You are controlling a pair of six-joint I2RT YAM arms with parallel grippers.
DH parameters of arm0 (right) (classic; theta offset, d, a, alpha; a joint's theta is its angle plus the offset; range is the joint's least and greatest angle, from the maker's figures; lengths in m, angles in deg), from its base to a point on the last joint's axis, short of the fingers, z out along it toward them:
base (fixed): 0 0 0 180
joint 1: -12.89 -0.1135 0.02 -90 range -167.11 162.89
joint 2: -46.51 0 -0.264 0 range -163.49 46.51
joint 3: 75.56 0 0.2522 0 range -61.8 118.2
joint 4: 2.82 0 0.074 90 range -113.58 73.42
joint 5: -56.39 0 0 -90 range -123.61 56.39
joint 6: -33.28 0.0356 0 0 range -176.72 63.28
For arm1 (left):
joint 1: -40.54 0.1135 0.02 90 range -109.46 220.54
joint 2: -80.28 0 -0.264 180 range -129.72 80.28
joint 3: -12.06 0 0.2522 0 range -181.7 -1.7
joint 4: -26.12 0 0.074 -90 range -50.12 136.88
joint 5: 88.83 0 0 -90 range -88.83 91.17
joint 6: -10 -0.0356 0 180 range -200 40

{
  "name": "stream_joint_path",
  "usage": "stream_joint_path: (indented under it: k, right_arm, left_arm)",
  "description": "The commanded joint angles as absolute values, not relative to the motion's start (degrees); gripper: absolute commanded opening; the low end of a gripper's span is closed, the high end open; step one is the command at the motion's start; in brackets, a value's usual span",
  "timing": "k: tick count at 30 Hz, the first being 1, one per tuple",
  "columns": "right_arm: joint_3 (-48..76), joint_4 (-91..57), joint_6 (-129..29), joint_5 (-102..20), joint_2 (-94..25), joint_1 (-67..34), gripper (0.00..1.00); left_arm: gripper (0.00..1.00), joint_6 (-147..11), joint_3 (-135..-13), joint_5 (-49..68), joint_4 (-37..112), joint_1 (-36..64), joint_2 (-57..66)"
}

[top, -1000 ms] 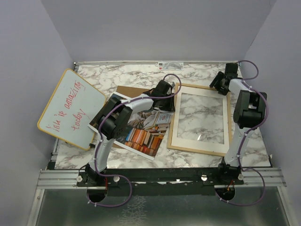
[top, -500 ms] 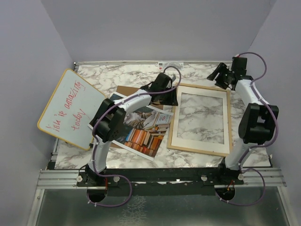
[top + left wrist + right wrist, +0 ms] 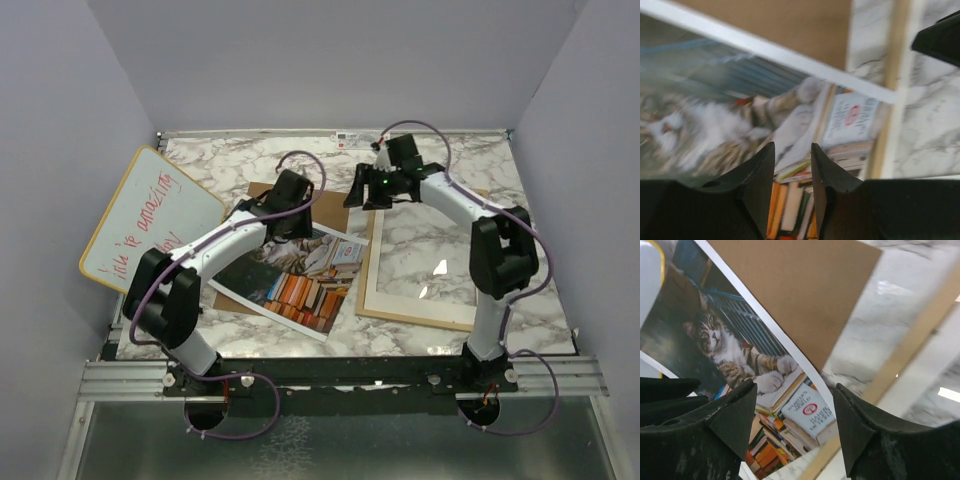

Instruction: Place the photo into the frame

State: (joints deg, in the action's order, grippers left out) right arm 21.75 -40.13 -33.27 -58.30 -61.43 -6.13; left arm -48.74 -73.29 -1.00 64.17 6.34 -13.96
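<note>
- Black left gripper (image 3: 792, 146) hovers over the photo (image 3: 300, 285), gap narrow, holding nothing.
- Right gripper (image 3: 795, 386) is spread wide above the photo's corner, empty.
- Photo lies face up on the table (image 3: 250, 155) beside the frame (image 3: 415, 312); putting it in is all left to do.
- Whiteboard (image 3: 150, 225), red: seemingly "you're amazing today".

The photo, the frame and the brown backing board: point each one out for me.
photo (image 3: 300, 285), top external view, on the orange books in the print.
frame (image 3: 415, 314), top external view, on its near border.
brown backing board (image 3: 795, 290), right wrist view, middle of its bare surface.
</note>
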Motion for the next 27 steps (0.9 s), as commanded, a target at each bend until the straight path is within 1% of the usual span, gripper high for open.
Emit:
stream_joint_path:
  k: [1, 3, 6, 8, 10, 12, 15, 18, 19, 22, 27]
  right_arm:
    - [29.81, -45.87, -38.78, -55.91, -70.03, -10.55, 0.67]
    - [34.43, -48.1, -40.21, -54.62, -73.58, -11.63, 0.67]
    - [37.55, -49.78, -41.4, -54.47, -76.76, -12.92, 0.68]
    - [37.66, -49.56, -41.23, -54.53, -77.01, -14.21, 0.68]
    - [36.95, -48.89, -40.36, -54.61, -76.74, -15.78, 0.68]
    - [35.94, -48.15, -38.44, -54.38, -76.78, -17.19, 0.68]
    - [34.36, -47.44, -35.69, -53.99, -77.56, -18.79, 0.68]
    - [32.49, -46.38, -33.9, -53.36, -77.76, -19.6, 0.68]
    - [32.09, -46.36, -33.59, -53.2, -77.77, -19.7, 0.68]
    - [31.61, -46.84, -33.44, -52.04, -78.06, -19.88, 0.68]
    - [32.14, -47.69, -33.12, -50.02, -79.09, -19.89, 0.67]
  left_arm:
    - [0.35, -46.54, -63.55, -7.7, 70.23, 8.98, -6.49]
    - [0.35, -46.67, -61.2, -8.83, 72.0, 10.01, -3.97]
    - [0.35, -46.49, -59.18, -10.25, 75.59, 12.12, -0.22]
    - [0.4, -45.5, -58.51, -11.22, 78.74, 13.33, 2.43]
    - [0.52, -43.52, -57.68, -12.71, 81.93, 13.84, 5.33]
    - [0.68, -40.82, -55.63, -14.62, 84.9, 14.1, 7.82]
    - [0.79, -37.13, -50.73, -16.38, 86.58, 15.27, 11.15]
    - [0.95, -33.78, -46.84, -17.4, 86.56, 17.7, 13.85]
    - [0.99, -32.71, -45.93, -17.9, 86.11, 18.77, 14.74]
    - [0.99, -30.11, -43.32, -18.68, 82.92, 21.59, 17.04]
    - [0.99, -29.89, -40.1, -16.41, 76.53, 27.97, 18.81]
